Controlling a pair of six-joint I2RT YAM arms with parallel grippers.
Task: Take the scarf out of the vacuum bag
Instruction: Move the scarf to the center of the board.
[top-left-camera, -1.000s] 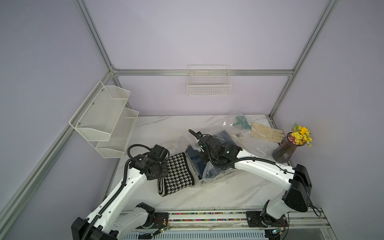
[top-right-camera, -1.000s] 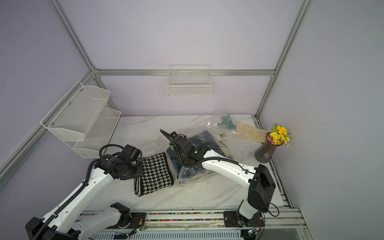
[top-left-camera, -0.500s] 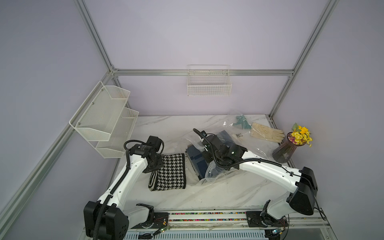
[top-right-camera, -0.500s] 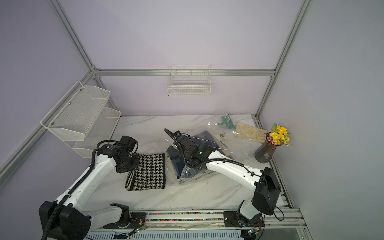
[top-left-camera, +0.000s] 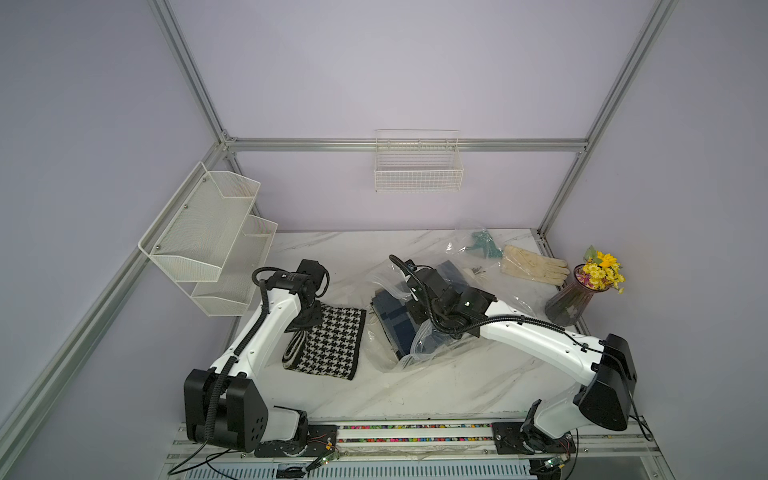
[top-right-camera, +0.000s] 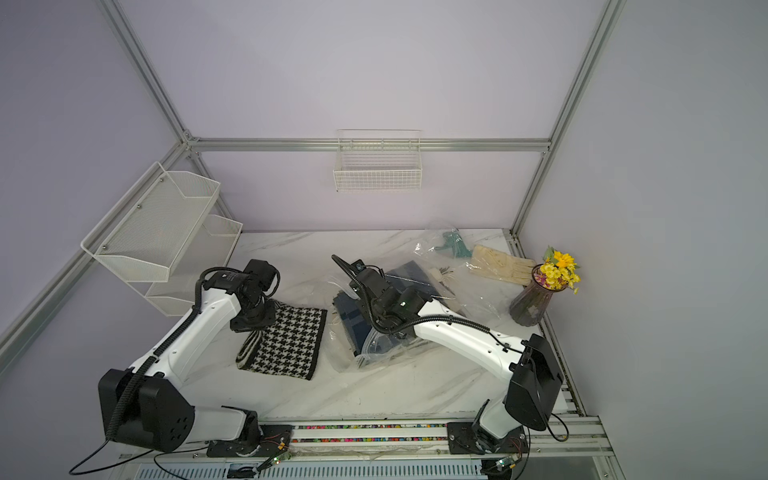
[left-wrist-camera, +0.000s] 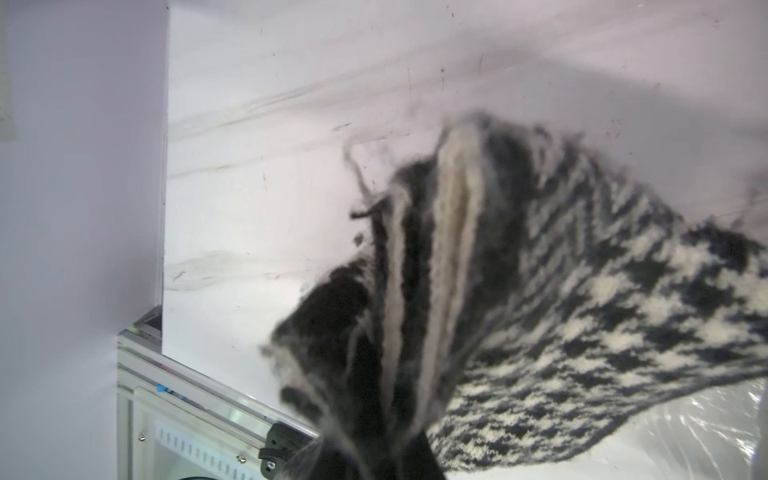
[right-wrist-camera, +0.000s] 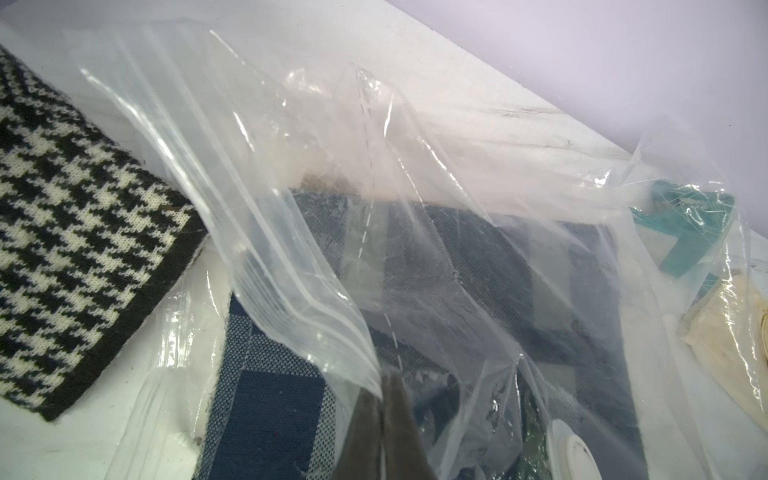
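From my station I saw the left gripper (top-left-camera: 306, 323) clamped nearly shut on one edge of the black-and-white houndstooth scarf (top-left-camera: 328, 340). In the left wrist view the knit (left-wrist-camera: 582, 311) bunched into the jaws, blurred at the pinch. The scarf lay wholly outside the vacuum bag (top-left-camera: 432, 345), spread on the marble table (top-left-camera: 415, 386) just beside the bag's mouth, on the left arm's side; both top views showed it so (top-right-camera: 286, 340). The right gripper (right-wrist-camera: 381, 399) was fully closed, its two fingers pressed together on the ribbed zip edge of the bag (right-wrist-camera: 291, 166), holding that flap of plastic up. Under the crinkled film I could make out a folded dark blue checked cloth (right-wrist-camera: 266, 399), partly poking out of the mouth, and the round white valve cap (right-wrist-camera: 575, 457) close to the fingers.
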